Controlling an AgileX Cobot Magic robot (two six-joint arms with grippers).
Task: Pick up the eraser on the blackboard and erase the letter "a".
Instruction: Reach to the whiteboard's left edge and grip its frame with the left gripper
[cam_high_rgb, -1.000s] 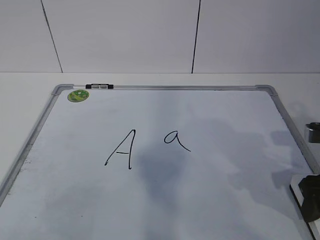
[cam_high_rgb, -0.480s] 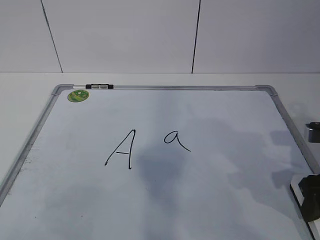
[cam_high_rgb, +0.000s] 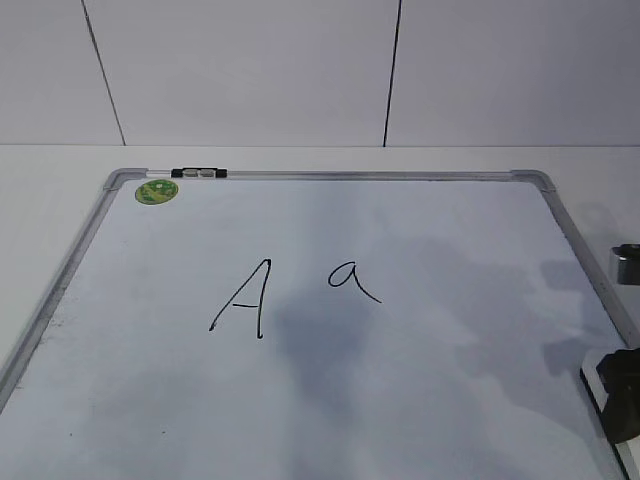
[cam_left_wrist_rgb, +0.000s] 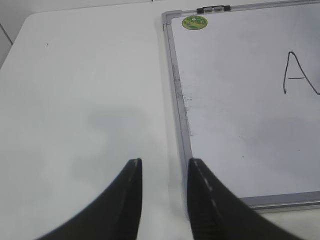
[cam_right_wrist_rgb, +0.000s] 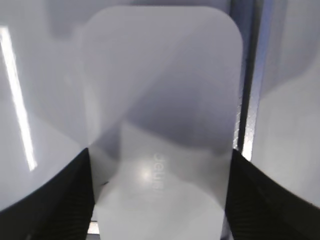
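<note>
Straddling the eraser, the right gripper has its 2 dark fingers spread on either long side of the white block; whether the pads already touch its edges I cannot tell, since the close view is blurred. The eraser looks like a light, rigid plastic shell with a smooth, probably slippery top, so the sensible hold is across its narrow width, on the 2 long side walls near the middle, squeezed firmly enough that it does not skate out. Its long axis runs away from the wrist camera, roughly parallel to the metal frame rail just beside it on the right. In the exterior view only a dark-and-white corner of it shows at the lower right edge of the blackboard, well apart from the letter "a", which sits near the board's middle just right of the capital "A".

Off to the other side, the left gripper hangs with its fingers parted over bare table beside the board's left rail, holding nothing.
</note>
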